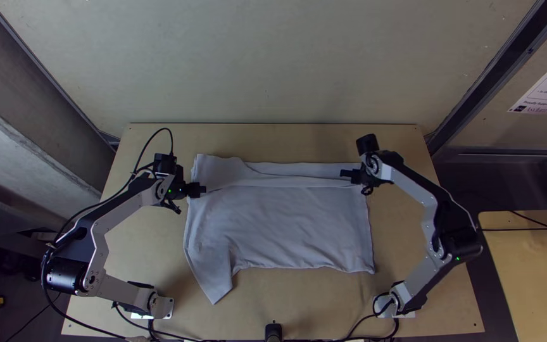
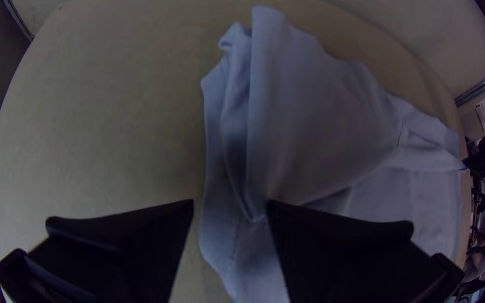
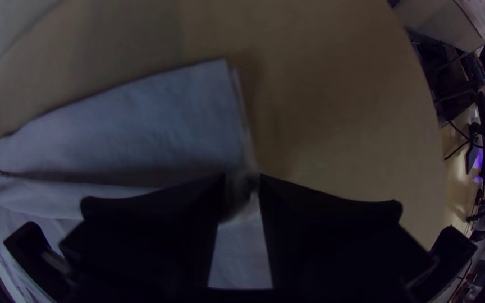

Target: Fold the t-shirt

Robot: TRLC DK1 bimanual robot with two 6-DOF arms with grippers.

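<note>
Light wooden counter point(image 1: 140, 253); pale t-shirt point(image 1: 280, 221) lies lengthwise between both pairs of jaws, each near one side edge: left wide open, right narrowly parted over cloth, no grip evident.

At two o'clock in the top view, a white sign point(image 1: 544, 94) on a pale panel bears small print — too small to read surely — beneath a dark picture.
</note>
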